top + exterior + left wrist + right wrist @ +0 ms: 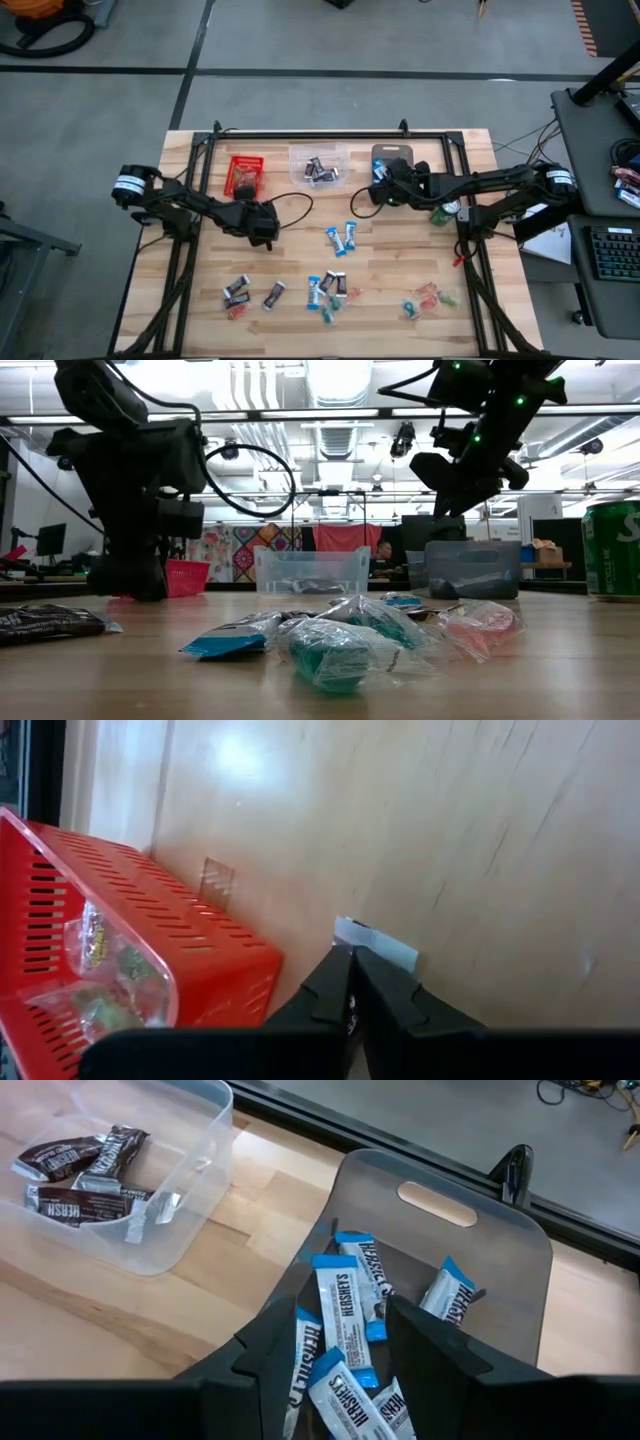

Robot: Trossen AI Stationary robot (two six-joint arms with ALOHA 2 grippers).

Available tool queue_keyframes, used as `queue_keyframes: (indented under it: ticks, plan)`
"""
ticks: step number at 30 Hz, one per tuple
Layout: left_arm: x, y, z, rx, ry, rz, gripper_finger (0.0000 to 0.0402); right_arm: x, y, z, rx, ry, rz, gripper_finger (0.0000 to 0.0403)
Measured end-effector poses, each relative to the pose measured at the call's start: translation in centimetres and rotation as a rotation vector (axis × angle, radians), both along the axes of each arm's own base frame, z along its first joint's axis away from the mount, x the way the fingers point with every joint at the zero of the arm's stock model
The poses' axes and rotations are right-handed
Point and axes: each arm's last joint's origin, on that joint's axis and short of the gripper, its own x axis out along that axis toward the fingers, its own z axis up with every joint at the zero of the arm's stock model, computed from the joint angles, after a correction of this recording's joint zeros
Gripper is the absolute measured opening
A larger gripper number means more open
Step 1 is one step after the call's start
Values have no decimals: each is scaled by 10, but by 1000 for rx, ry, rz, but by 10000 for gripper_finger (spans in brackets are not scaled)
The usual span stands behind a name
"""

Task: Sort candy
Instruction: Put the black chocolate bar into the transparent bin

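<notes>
My left gripper is shut on a candy low over the wood, on the near side of the red bin; in the high view it sits at the table's left middle. My right gripper hangs open above the grey bin, touching nothing, with several blue-and-white candies lying in the bin below it. The clear bin holds dark candies. Loose candies lie on the table: blue-and-white, dark, red and green. My left gripper pinches the candy between its two fingers. Only a pale wrapper end sticks out past the fingertips, and the fingers hide the rest. They slant down toward the table. Whether the candy still rests on the wood I cannot tell.
A green can stands right of the grey bin, under my right arm. The red bin holds small red and green sweets. A black frame rail runs along the table's far edge. Bare wood lies between the bins and the loose candies.
</notes>
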Motion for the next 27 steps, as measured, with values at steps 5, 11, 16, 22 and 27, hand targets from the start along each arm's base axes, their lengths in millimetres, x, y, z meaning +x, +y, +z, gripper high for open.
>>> queue_keyframes:
  ticks: [5,11,16,22,27]
  plan:
    - [1,-3,0,-53,-11,-3,0,0,0,0,3,0,2,146]
    - [19,-19,12,-215,-66,-97,0,0,0,0,3,0,2,146]
    - [33,-30,29,-329,-95,-221,0,0,0,0,7,0,4,146]
    - [32,-35,41,-425,-112,-454,0,1,3,0,8,0,16,146]
    - [7,-34,46,-507,-147,-652,0,1,8,0,8,0,38,146]
